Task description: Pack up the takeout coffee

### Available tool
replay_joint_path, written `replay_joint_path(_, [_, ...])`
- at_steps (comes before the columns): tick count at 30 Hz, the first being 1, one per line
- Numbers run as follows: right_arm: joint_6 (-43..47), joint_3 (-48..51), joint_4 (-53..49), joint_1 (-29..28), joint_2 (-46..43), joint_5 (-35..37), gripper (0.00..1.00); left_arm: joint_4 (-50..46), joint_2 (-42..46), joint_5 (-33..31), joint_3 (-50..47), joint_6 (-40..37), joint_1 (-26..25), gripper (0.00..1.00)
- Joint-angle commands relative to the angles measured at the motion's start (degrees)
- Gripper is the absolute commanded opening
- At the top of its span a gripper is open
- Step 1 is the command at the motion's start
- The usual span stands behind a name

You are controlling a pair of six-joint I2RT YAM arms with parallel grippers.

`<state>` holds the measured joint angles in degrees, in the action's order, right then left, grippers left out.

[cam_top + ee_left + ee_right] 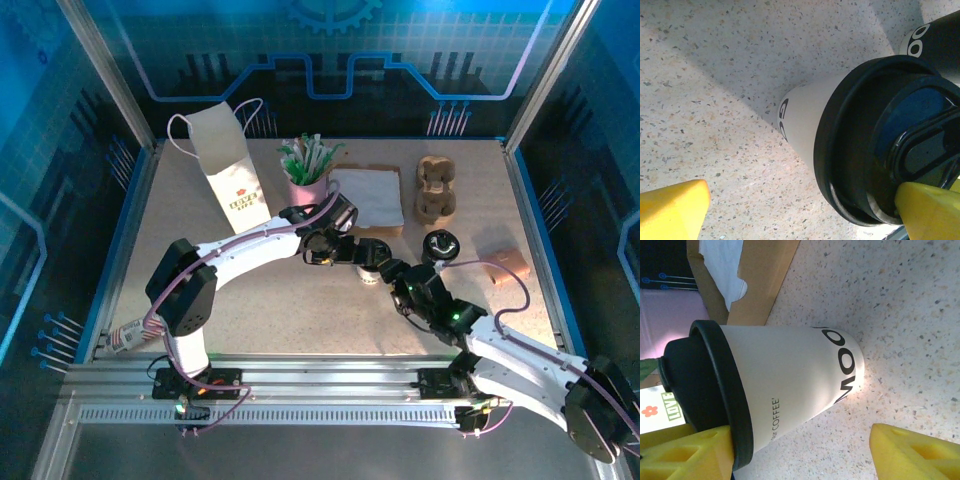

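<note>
Left hand (pixel 802 192) and right hand (pixel 800 432) flank the takeout coffee, both spread wide and neither clamped on anything. The white paper cup (pixel 790 375) stands upright on the speckled surface (pixel 260 300), near the pink cup of sachets (pixel 306 190), a little to its right and on the side towards the arms' bases. The black lid (pixel 850 125) sits on the paper cup's rim.

One yellow finger (pixel 932 212) of the left hand overlaps the lid's edge, while its partner hangs well off to the side over bare surface. One finger (pixel 685 452) of the right hand lies against the lid's rim, and the other stays apart from the paper cup's base.

On this evidence the capping looks done or nearly so. A pale sliver under the lid's near edge leaves it unclear whether the lid is pressed fully home.

The packing itself is not yet begun. The paper cup is neither in the white paper bag (pixel 232 165), which stands well to the left of the pink cup, nor in the brown moulded carrier (pixel 436 188), which lies well to the pink cup's right. Which of the two is meant to receive it cannot be told. Either way, a firm hold on the cup's body below the lid, kept level, looks like the first need.
</note>
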<state>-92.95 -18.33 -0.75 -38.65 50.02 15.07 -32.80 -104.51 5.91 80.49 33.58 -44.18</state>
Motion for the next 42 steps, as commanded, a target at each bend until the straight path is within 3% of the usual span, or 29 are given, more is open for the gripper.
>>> replay_joint_path(1, [6.2, -1.8, -6.4, 4.1, 2.2, -6.3, 0.71, -9.5, -4.8, 0.2, -4.1, -1.5, -0.9, 0.97])
replay_joint_path(9, [15.8, -10.5, -7.8, 10.8, 6.2, -17.0, 0.73, -10.1, -4.3, 0.1, -3.7, -1.8, -0.4, 0.97])
replay_joint_path(24, [29.0, -25.7, -20.7, 13.5, 7.1, -19.4, 0.76, -11.4, -2.7, 0.2, -2.5, -2.5, 1.6, 0.98])
replay_joint_path(42, [40.5, -37.2, -28.5, 13.4, 15.5, -24.7, 0.73, -12.0, 0.7, 7.0, 4.7, -3.2, 6.3, 0.99])
